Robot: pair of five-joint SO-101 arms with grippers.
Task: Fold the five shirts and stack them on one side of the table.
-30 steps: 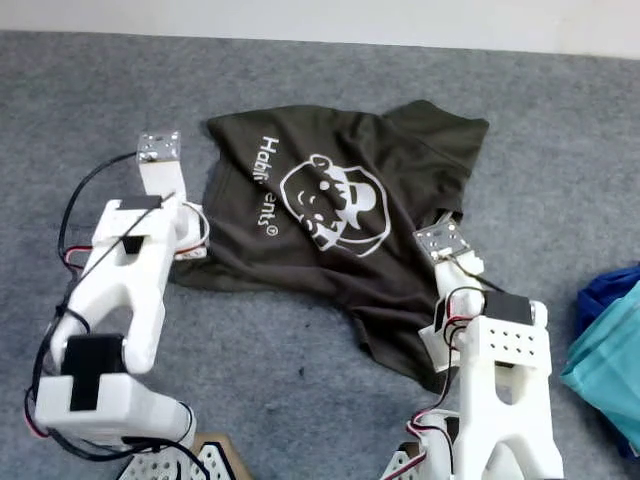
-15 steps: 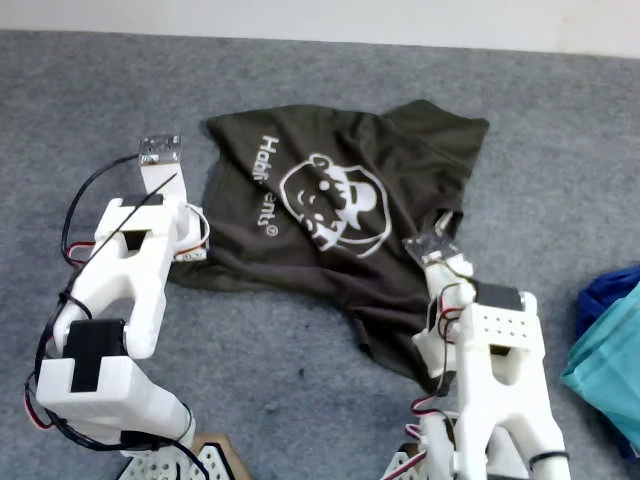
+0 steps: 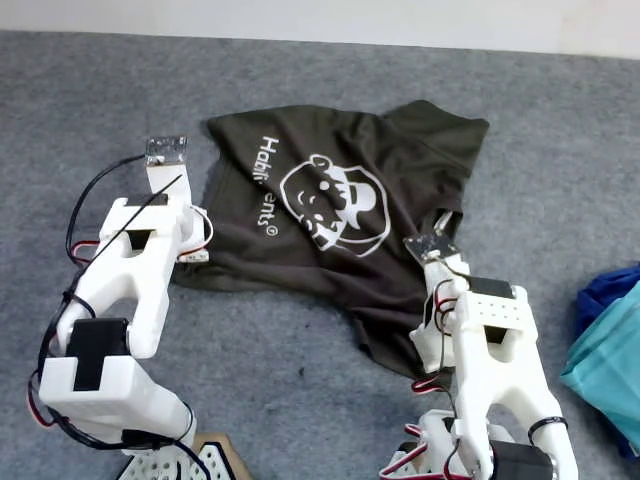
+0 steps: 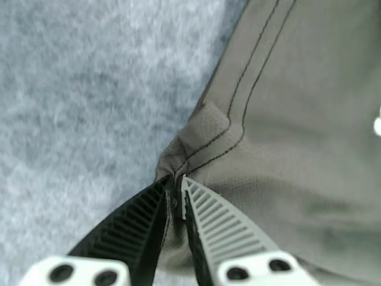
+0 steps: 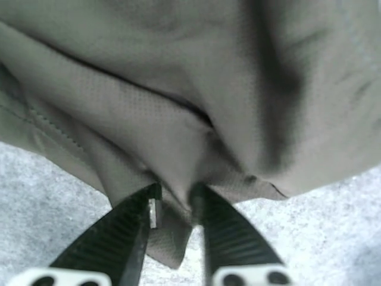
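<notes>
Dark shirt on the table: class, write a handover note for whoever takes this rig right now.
Left gripper: shut on the dark shirt, at its edge.
Right gripper: closing on a fold at its other side.
The shirt lies mid-table, print up, rumpled, unfolded.
Blue and teal cloth sits at the edge of the table.
Done: no fold visible.
To do: fold this shirt, then the rest, stack them.

The bench [image 3: 560, 120] has a grey, felt-like surface, evenly lit with soft shadows, and a pale strip of wall [image 3: 320, 18] runs along its far edge.
</notes>
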